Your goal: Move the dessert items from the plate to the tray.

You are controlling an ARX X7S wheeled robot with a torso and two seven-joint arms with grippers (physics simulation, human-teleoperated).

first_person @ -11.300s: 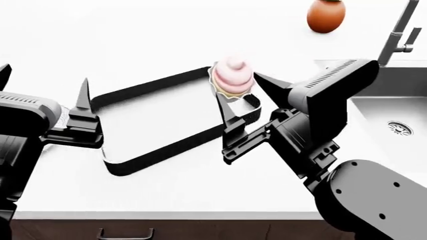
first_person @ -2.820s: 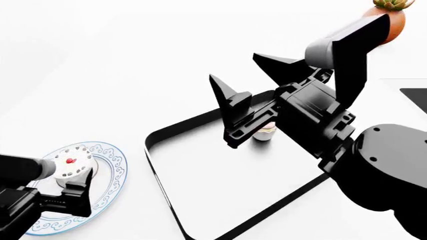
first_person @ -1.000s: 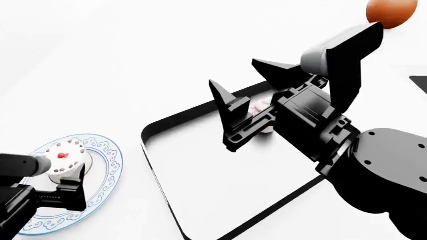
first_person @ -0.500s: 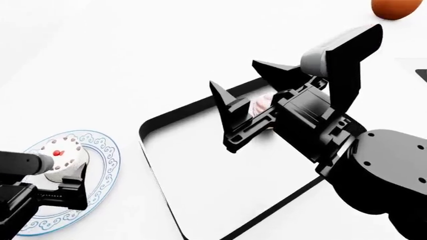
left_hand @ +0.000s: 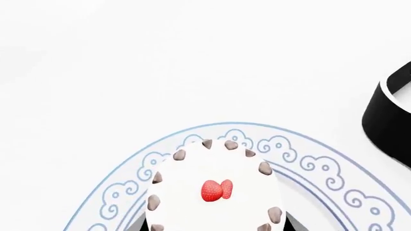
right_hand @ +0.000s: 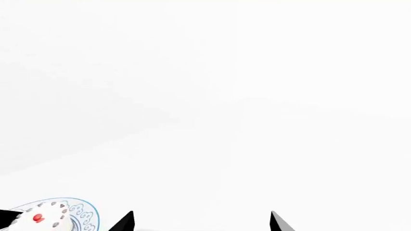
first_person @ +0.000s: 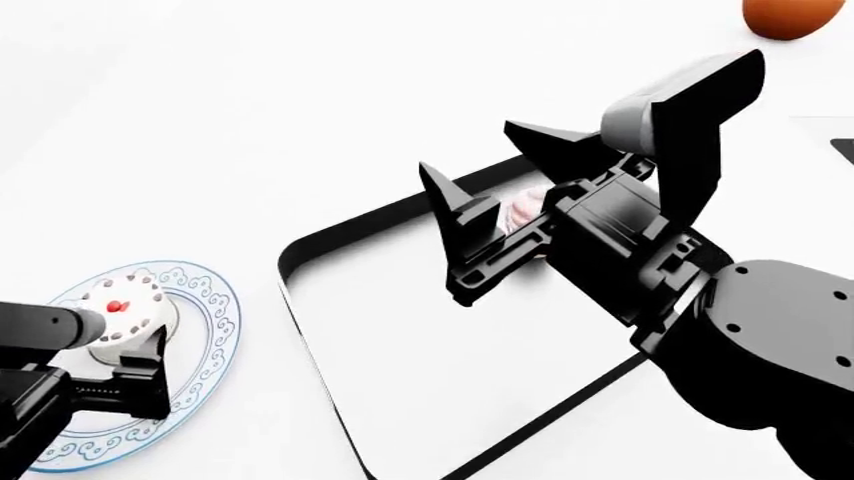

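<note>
The white mini cake with a red centre and dark dots is over the blue-bordered plate at the left. My left gripper is shut on it, with a dark finger tight against each side of the cake in the left wrist view. Whether the cake is lifted off the plate I cannot tell. My right gripper is open and empty above the far end of the black-rimmed tray. The pink cupcake stands in the tray, mostly hidden behind that gripper.
An orange-brown pot sits at the far right. A dark sink corner shows at the right edge. The tray's rim lies close beside the plate. The right wrist view shows its gripper, bare white counter and the distant plate.
Earlier my right gripper held the cupcake; it now stands in the tray and the gripper is open. In the last second my left gripper and the mini cake shifted slightly over the plate.
</note>
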